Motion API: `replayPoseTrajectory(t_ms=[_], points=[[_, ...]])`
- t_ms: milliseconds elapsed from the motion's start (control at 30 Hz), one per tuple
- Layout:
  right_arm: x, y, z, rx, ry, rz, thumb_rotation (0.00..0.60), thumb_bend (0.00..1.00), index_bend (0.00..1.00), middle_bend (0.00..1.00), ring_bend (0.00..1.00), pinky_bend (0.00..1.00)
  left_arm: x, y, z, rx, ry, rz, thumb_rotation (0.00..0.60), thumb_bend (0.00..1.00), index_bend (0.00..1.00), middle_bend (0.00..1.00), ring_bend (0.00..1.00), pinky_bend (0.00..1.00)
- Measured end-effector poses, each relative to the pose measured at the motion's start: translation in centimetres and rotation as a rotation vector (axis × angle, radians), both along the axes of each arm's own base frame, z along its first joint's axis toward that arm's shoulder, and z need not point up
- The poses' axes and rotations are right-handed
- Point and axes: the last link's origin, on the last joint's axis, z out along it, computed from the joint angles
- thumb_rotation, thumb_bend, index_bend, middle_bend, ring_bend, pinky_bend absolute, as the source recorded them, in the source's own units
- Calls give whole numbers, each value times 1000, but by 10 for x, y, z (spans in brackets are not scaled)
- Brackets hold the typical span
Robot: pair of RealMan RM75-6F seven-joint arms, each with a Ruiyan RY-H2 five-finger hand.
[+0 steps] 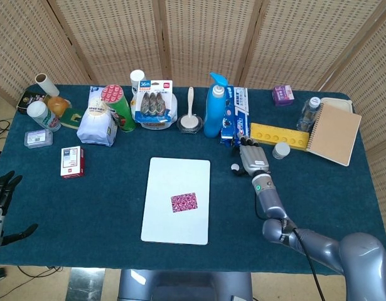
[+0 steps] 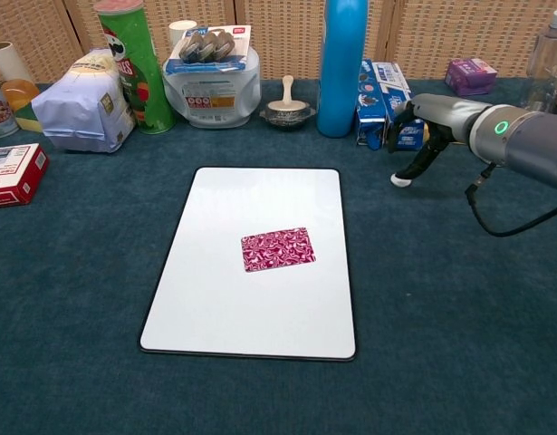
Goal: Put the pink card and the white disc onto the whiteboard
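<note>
- The whiteboard (image 1: 177,199) (image 2: 257,261) lies flat on the blue table (image 1: 105,194) (image 2: 459,308), near the middle of the front half
- The pink card (image 1: 184,202) (image 2: 277,249) rests on the board, a little toward 3 o'clock of the board's centre in the head view
- The white disc (image 1: 235,167) (image 2: 399,180) is on the cloth, off the board, out at 2 o'clock from the card and just past the board's right edge
- The right hand (image 1: 253,159) (image 2: 423,136) reaches down at the disc; in the chest view its dark fingertips (image 2: 408,172) come down onto the disc's right edge, touching it
- The right hand does not have the disc pinched and is only touching it; the fingers are curled downward and stand apart
- The left hand (image 1: 0,192) sits at the table's front left corner, at 9 o'clock from the board and well apart from it; it holds nothing and its fingers are spread
- Behind the right hand, at 12 o'clock, stand the toothpaste boxes (image 1: 237,116) (image 2: 387,91), with the blue bottle (image 1: 214,112) (image 2: 343,63) just to their left
- A yellow block (image 1: 280,135) lies at 2 o'clock from the right hand, with a small white-capped jar (image 1: 281,150) in front of it
- A red and white box (image 1: 72,161) (image 2: 12,172) sits at 10 o'clock from the board
</note>
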Motion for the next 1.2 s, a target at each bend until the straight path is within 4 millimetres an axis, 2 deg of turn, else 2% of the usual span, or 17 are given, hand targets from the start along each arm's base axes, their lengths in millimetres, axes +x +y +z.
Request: replayPoseTrajectory(t_ms=[433, 800, 1200], points=[[-3, 4, -13, -47, -25, 16, 600, 304, 429, 4, 0, 0, 0, -2, 2, 6, -8, -3, 600, 47, 0, 0, 0, 0], [-4, 5, -14, -33, -19, 20, 600, 309, 430, 0, 0, 0, -1, -2, 3, 5, -9, -5, 600, 47, 0, 0, 0, 0], [-13, 8, -16, -19, 17, 26, 600, 309, 431, 0, 0, 0, -1, -2, 3, 6, -9, -4, 600, 47, 0, 0, 0, 0]])
